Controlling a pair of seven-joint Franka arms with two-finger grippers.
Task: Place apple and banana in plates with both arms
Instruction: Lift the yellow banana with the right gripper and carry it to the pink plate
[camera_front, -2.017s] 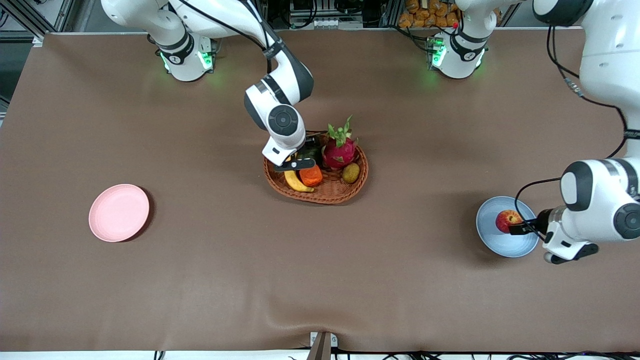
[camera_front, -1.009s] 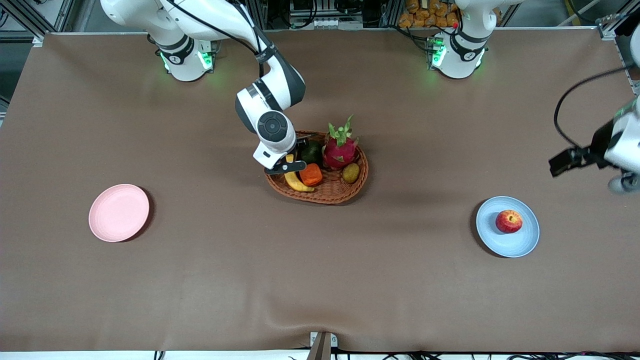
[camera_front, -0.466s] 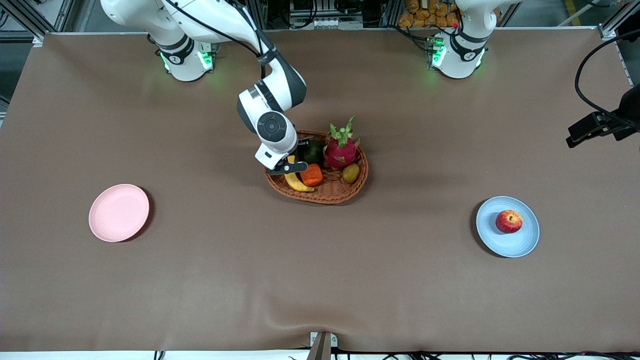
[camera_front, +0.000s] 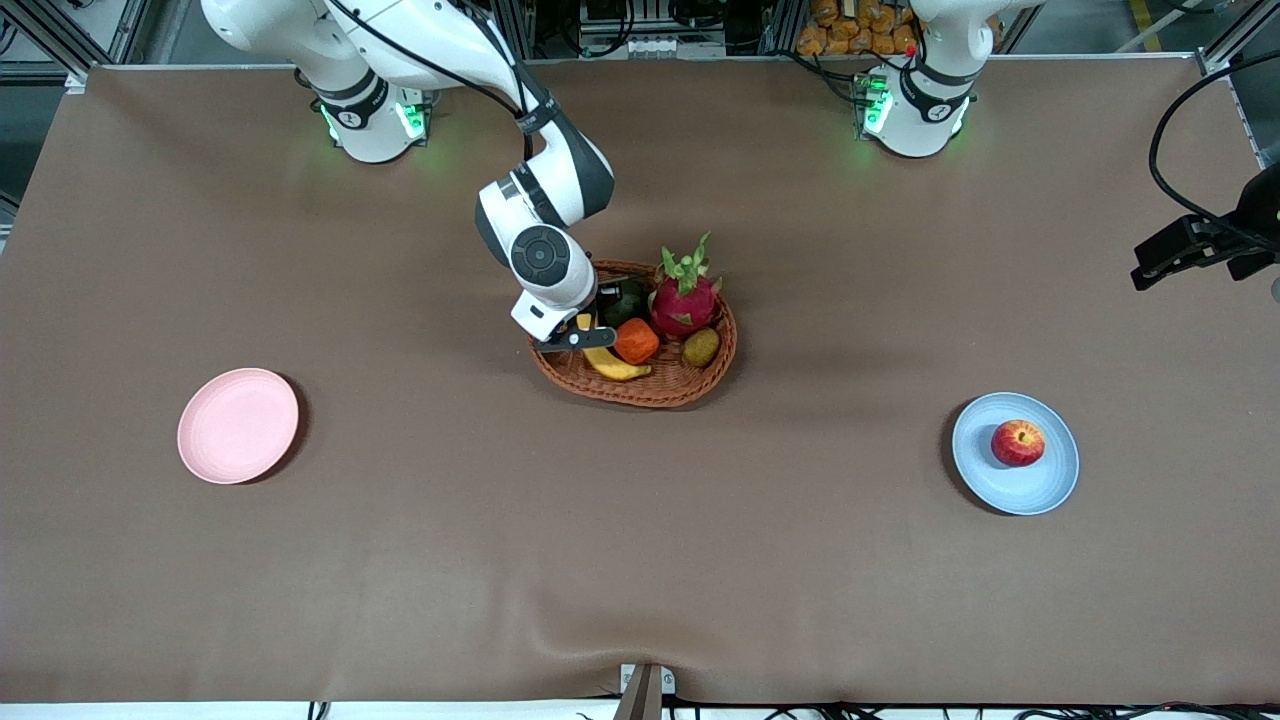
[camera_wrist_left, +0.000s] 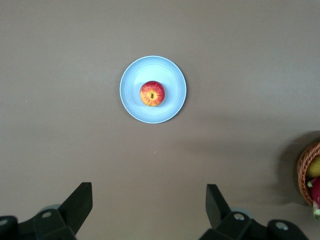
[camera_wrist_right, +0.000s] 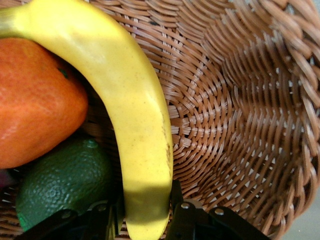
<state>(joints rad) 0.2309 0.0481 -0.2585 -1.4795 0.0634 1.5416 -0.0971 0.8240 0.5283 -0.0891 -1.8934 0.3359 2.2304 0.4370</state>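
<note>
The red apple (camera_front: 1018, 442) lies in the light blue plate (camera_front: 1000, 485) near the left arm's end of the table; both show in the left wrist view, apple (camera_wrist_left: 152, 93) on plate (camera_wrist_left: 131, 102). My left gripper (camera_front: 1185, 252) is open and empty, high over the table's end (camera_wrist_left: 150, 200). The yellow banana (camera_front: 618, 366) lies in the wicker basket (camera_front: 650, 398). My right gripper (camera_front: 578, 335) is shut on one end of the banana (camera_wrist_right: 130, 100), fingers on both sides (camera_wrist_right: 145, 212). The pink plate (camera_front: 238, 425) lies empty toward the right arm's end.
The basket also holds a pink dragon fruit (camera_front: 681, 300), a lumpy orange fruit (camera_front: 636, 341), a dark green fruit (camera_front: 625, 303) and a brown fruit (camera_front: 702, 346). The orange fruit (camera_wrist_right: 35, 100) and green fruit (camera_wrist_right: 60, 180) lie against the banana.
My left gripper let go of the apple in the blue plate and rose away to the table's end. In the right gripper the banana has turned slightly, nudging the orange fruit.
</note>
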